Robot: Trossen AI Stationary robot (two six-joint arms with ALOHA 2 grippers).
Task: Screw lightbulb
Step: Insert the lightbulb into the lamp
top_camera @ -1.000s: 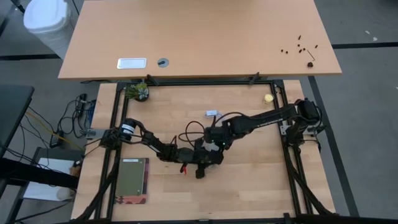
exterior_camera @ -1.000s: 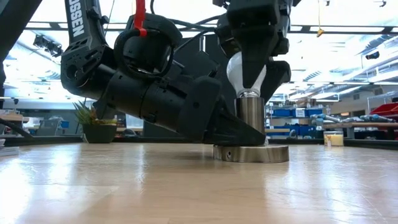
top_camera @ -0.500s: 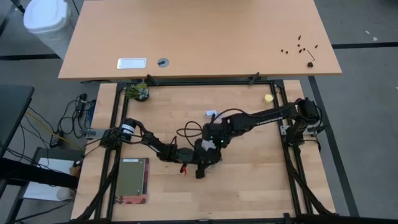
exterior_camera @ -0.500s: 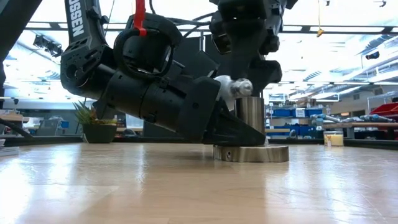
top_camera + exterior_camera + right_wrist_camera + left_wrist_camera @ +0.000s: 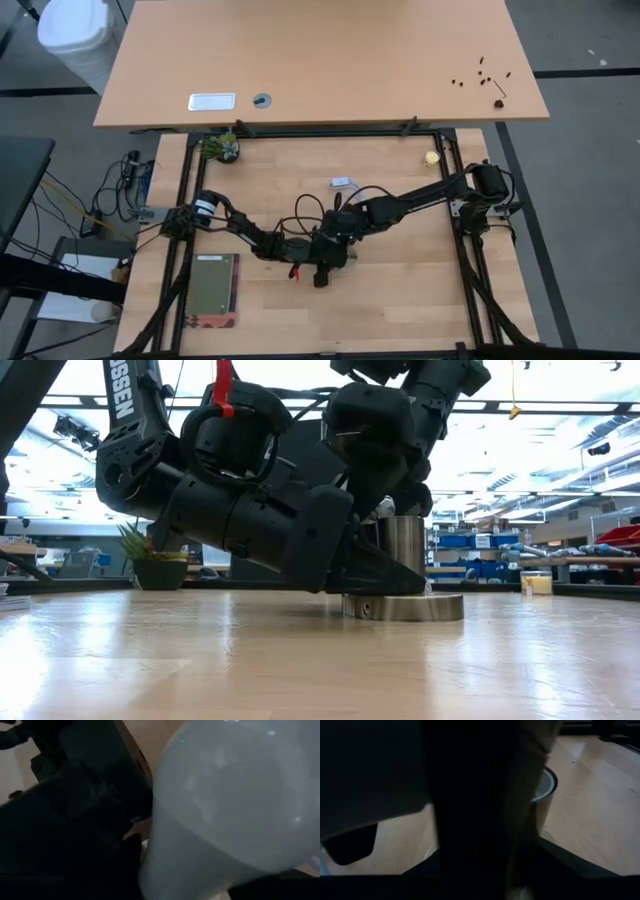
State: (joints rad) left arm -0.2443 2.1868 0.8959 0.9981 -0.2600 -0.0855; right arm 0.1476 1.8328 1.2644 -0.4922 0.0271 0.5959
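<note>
1. The right gripper (image 5: 384, 495) hangs over the middle of the worktop (image 5: 400, 310), just above the socket (image 5: 405, 542). Whether it grasps anything or is released I cannot tell, because the dark wrist body covers it.
2. The lightbulb (image 5: 230, 795) is directly in front of the right wrist camera and fills most of that view. In the low view only a small white part of it (image 5: 386, 510) shows, at the top edge of the socket column and under the right gripper. It seems tilted and not seated in the socket, but this is not clear.
3. The left gripper (image 5: 388, 574) lies low on the worktop. It is clenched on the socket, one dark finger in front of the metal column and resting over the round base disc (image 5: 410, 607).
4. In the left wrist view a dark arm part stands in the way, and only the rim of the socket (image 5: 547, 780) shows beside it.
5. In the high view both arms meet over the socket and hide it from above. The left arm comes from the left edge of the worktop, the right arm from the right edge.
6. Near the front left corner lies a flat green pad (image 5: 212, 290).
7. At the back left corner stands a small potted plant (image 5: 222, 148), and at the back right corner a small yellow candle in a glass jar.
8. A small white object (image 5: 341, 182) lies behind the grippers, toward the back edge.
9. Beyond the back edge stands a second table (image 5: 320, 40), with small dark parts (image 5: 482, 72) near its right corner.
</note>
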